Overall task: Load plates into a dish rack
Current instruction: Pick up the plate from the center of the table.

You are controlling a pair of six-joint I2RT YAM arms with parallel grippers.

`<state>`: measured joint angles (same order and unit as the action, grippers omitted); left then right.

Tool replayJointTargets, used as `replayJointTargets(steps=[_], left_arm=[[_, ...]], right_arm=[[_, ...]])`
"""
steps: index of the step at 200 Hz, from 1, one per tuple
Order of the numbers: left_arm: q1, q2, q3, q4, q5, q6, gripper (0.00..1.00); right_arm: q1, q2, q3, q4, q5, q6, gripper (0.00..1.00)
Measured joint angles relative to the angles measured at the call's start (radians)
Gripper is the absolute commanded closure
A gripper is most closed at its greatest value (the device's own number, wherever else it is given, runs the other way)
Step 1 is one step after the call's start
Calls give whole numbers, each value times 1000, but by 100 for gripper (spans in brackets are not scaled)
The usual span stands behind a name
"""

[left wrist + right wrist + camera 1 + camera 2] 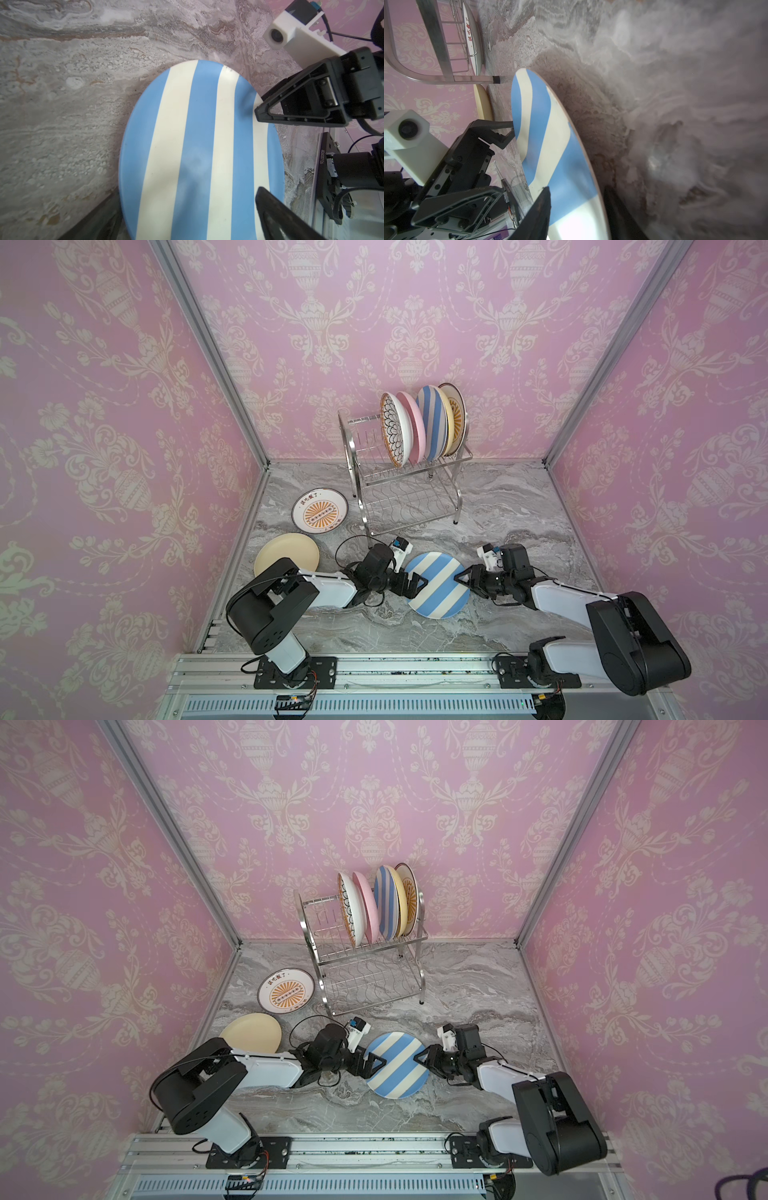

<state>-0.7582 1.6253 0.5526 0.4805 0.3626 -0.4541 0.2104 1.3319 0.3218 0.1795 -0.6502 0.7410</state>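
Observation:
A blue-white striped plate (438, 585) (397, 1065) rests on the marble between both grippers. My left gripper (415, 585) (187, 207) is open wide at the plate's left rim, one finger over the plate (197, 155) and one under it. My right gripper (463, 576) (576, 191) straddles the right rim of the plate (550, 145), jaws part closed, with a finger on each side. The dish rack (353, 464) (308, 928) stands at the back. Several plates stand upright in its upper shelf: black-petal (392, 429), pink (411, 427), striped (434, 423), yellow (446, 418) and orange sunburst (457, 414).
An orange sunburst plate (319, 512) lies flat to the left of the rack. A cream plate (286, 553) lies nearer, partly under my left arm. The rack's lower wavy shelf (411, 502) holds nothing. Pink walls close in both sides and the back.

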Motion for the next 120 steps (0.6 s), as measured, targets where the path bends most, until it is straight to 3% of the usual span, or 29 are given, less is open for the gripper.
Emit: replayJointTargets(steps=[43,120], left_arm=[[0,5,5,1,2,0,1],[-5,6,12,-9,2,-1,1]], right_arm=[[8,-9,-14,5,8,23,70],[13,-172,-16,-216,82,35,87]])
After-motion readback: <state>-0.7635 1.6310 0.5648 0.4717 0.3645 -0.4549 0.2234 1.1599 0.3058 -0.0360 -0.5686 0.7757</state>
